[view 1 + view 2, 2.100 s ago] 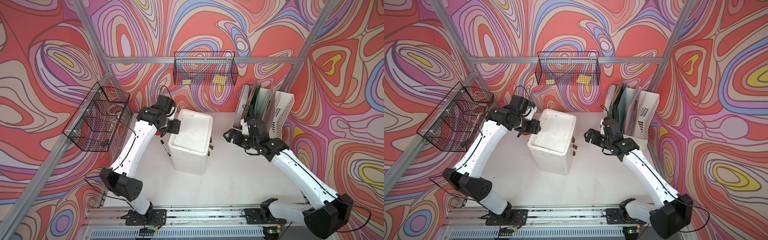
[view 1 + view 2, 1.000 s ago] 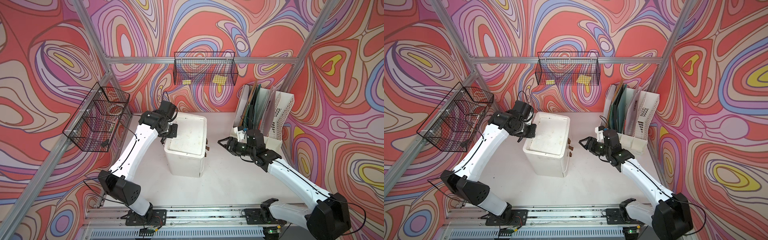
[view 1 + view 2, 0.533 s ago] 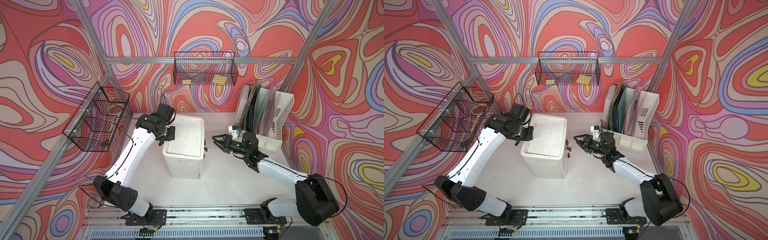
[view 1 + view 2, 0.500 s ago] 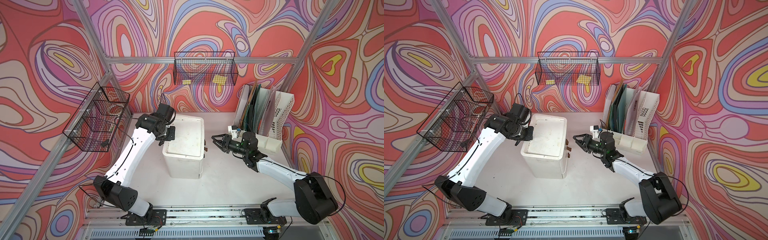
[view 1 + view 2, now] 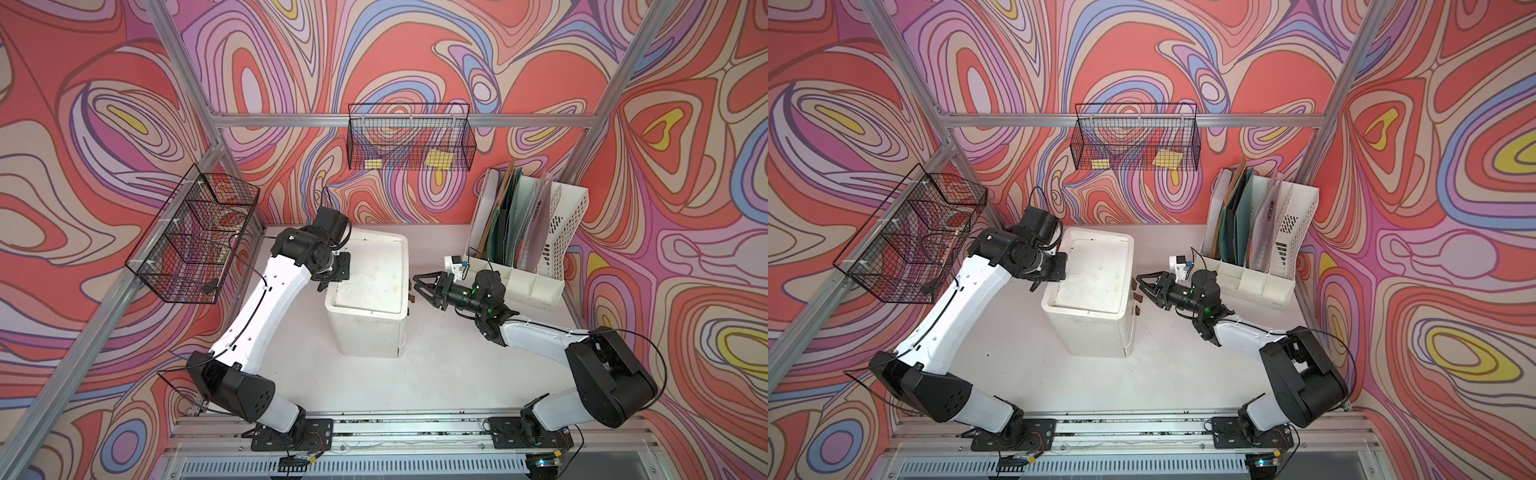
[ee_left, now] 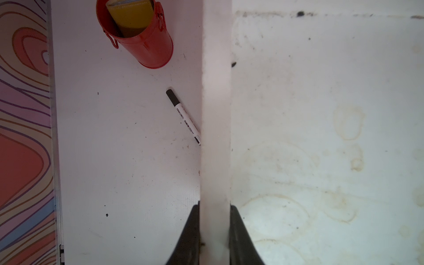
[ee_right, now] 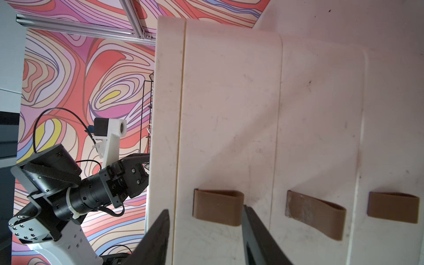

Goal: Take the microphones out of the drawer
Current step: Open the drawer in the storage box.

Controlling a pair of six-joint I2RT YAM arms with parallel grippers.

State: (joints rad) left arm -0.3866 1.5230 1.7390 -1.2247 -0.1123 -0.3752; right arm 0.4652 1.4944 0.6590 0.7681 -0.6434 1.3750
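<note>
A white plastic three-drawer cabinet [image 5: 370, 291] is standing towards the back edge of the white worktop [image 5: 436, 374], with open surface running from it to the front edge. A white slotted file rack [image 5: 569, 232] is filling the back right corner. A black-capped white marker [image 6: 184, 117] is lying against the cabinet's left side, and a red metal tin [image 6: 146, 43] is standing near it. The left gripper [image 6: 214, 207], reaching from the left edge, is pinching the cabinet's raised top rim. The low, outstretched right gripper [image 7: 205, 209] is holding its jaws spread around the top drawer's brown strap handle [image 7: 220, 202]. All three drawers are sitting closed, and the microphone is showing in no view.
</note>
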